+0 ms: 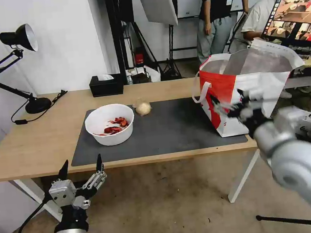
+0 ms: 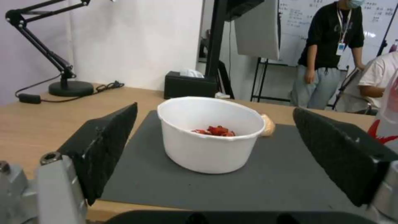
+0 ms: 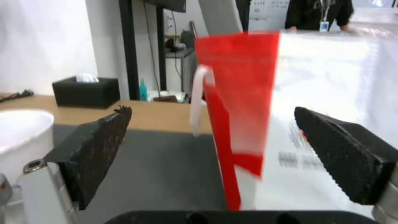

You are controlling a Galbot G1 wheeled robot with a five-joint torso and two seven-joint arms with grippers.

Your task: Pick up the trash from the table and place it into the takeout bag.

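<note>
On the table [image 1: 37, 142], a dark grey mat [image 1: 171, 129] carries the trash: a white round bowl [image 1: 109, 124] with red scraps and, just right of it, a small clear bag with a beige lump [image 1: 143, 108]. At the mat's right end the red-and-white takeout bag [image 1: 248, 85] stands upright with its mouth wide. My left gripper [image 1: 81, 165] is open above the table near its front edge, facing the bowl [image 2: 211, 137]; its fingers [image 2: 104, 146] frame it from a distance. My right gripper [image 1: 227, 100] is open just in front of the takeout bag [image 3: 248, 93], holding nothing.
A black desk lamp [image 1: 22, 70] stands at the table's far left, and a black tissue box [image 1: 106, 85] sits at the back edge. A monitor [image 1: 295, 11] is behind the bag. Bare floor lies in front of the table.
</note>
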